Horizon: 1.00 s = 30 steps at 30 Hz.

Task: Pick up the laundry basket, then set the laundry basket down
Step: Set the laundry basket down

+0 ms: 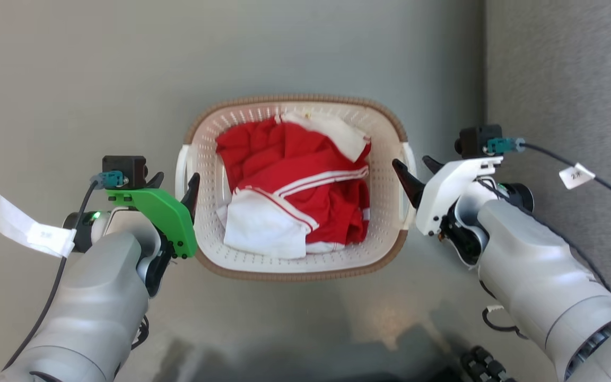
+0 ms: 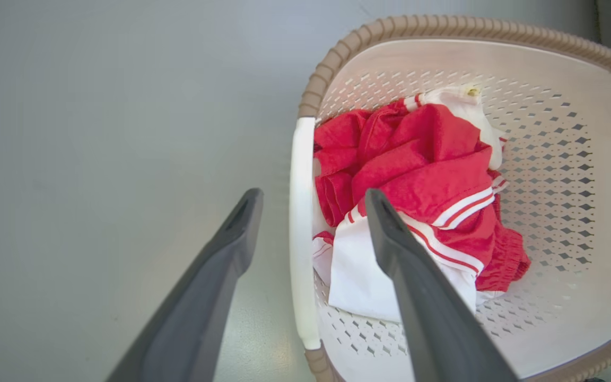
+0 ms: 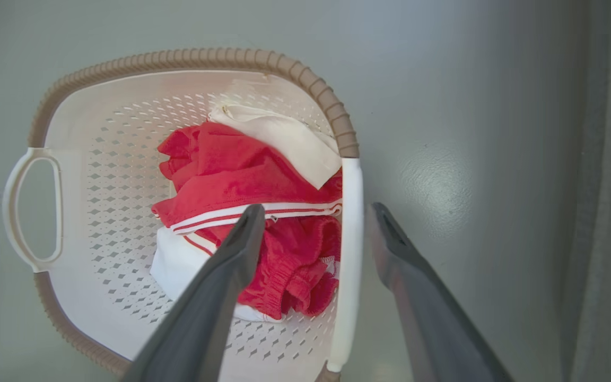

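The laundry basket (image 1: 295,98) stands on the grey floor, cream and perforated, with a brown woven-look rim. Red and white clothes (image 1: 295,185) lie in it. My left gripper (image 1: 177,180) is open at the basket's left side. In the left wrist view its two fingers straddle the white loop handle (image 2: 301,228), one outside the basket (image 2: 443,26) and one over the clothes. My right gripper (image 1: 411,162) is open at the right side. Its fingers straddle the other white handle (image 3: 350,254) of the basket (image 3: 189,55) the same way.
A darker grey textured strip (image 1: 565,79) runs along the right side of the floor. Paper tags hang from both wrist cables (image 1: 29,231). Dark parts of my base (image 1: 486,366) show at the bottom edge.
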Tool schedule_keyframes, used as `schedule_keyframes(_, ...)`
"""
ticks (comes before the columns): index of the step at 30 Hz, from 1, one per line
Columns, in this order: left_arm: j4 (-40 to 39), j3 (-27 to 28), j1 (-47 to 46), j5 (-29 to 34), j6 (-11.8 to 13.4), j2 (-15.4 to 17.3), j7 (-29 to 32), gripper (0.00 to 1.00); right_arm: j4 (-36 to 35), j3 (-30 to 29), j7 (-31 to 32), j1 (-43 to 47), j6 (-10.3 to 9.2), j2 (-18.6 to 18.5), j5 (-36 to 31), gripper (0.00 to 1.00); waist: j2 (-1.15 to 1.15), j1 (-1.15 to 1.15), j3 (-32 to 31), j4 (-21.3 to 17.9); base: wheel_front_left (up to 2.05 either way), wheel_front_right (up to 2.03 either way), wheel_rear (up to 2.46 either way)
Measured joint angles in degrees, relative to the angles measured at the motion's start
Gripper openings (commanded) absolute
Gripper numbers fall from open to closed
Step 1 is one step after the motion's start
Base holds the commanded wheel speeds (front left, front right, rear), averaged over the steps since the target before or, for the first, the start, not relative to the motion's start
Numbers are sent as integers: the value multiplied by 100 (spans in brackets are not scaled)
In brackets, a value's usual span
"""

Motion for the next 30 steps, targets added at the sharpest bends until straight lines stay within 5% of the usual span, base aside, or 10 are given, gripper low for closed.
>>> schedule_keyframes(18, -291, -53, 641, 13, 0, 80, -208, 100, -190, 7, -608, 689, 0, -91, 186, 100, 0, -1, -1500, -62, 0, 0, 0)
schedule_keyframes(30, -1392, 1160, 867, 288, 93, 439, -208, 100, -483, -234, -765, 964, 0, -336, 191, 100, 0, -1, -2530, -82, 0, 0, 0)
